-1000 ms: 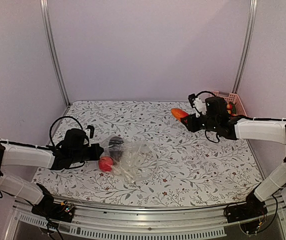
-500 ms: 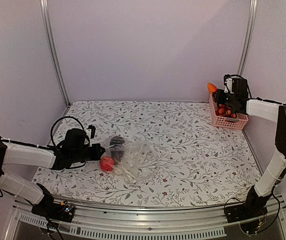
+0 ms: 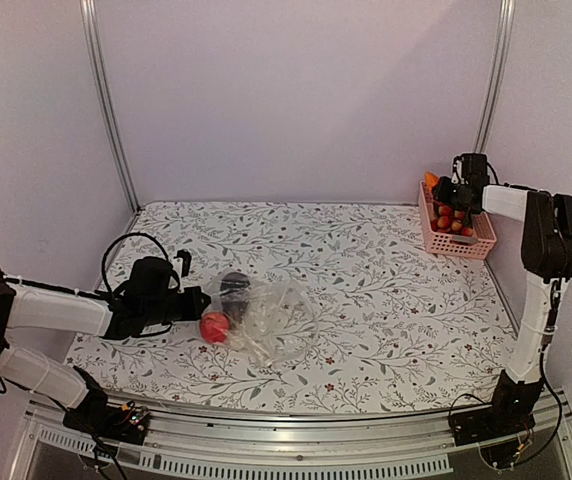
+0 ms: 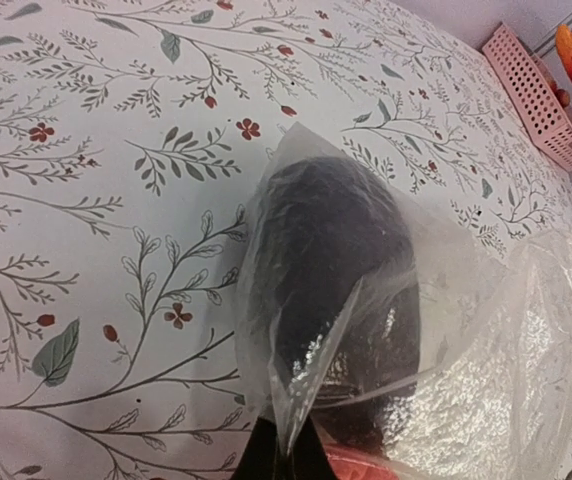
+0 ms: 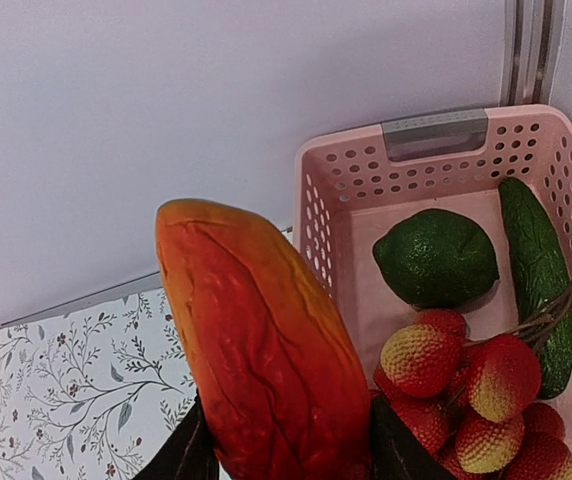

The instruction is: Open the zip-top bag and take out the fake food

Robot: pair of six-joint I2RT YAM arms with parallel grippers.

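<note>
Near the worktop's point(image 3: 386, 300) near edge, left of centre: zip-top bag point(image 3: 271, 320) lies flat and crinkled. Left tool point(image 3: 194, 300) comes in low from the left edge. In the left wrist view its tips are together, pinching a raised fold of the bag's film point(image 4: 284, 462).

Contents at the bag:
- dark piece point(image 3: 233, 288) of fake food at the bag's far-left part. The wrist view shows it under the clear film point(image 4: 341, 270), which wraps over and around it.
- red round piece point(image 3: 212, 327) at the bag's left edge, just beside the left tool's tips. Inside or under the film: cannot tell.

Far right corner of the worktop: pink basket point(image 3: 456, 240), against the right wall.

Right tool point(image 3: 446, 188) is raised at the basket's far-left corner, clamped on an orange-red piece point(image 5: 266, 340), long and ridged, held between both fingers point(image 5: 181, 455). In the right wrist view this piece hangs over the basket's left perforated wall point(image 5: 311, 200) and hides part of it.

In the basket:
- green round fruit point(image 5: 436, 257) near the far wall
- dark green long piece point(image 5: 538, 270) along the right wall
- cluster of red bumpy fruits point(image 5: 466, 390) on a stem, toward the near side, touching the long piece

Bag and basket sit well apart.
</note>
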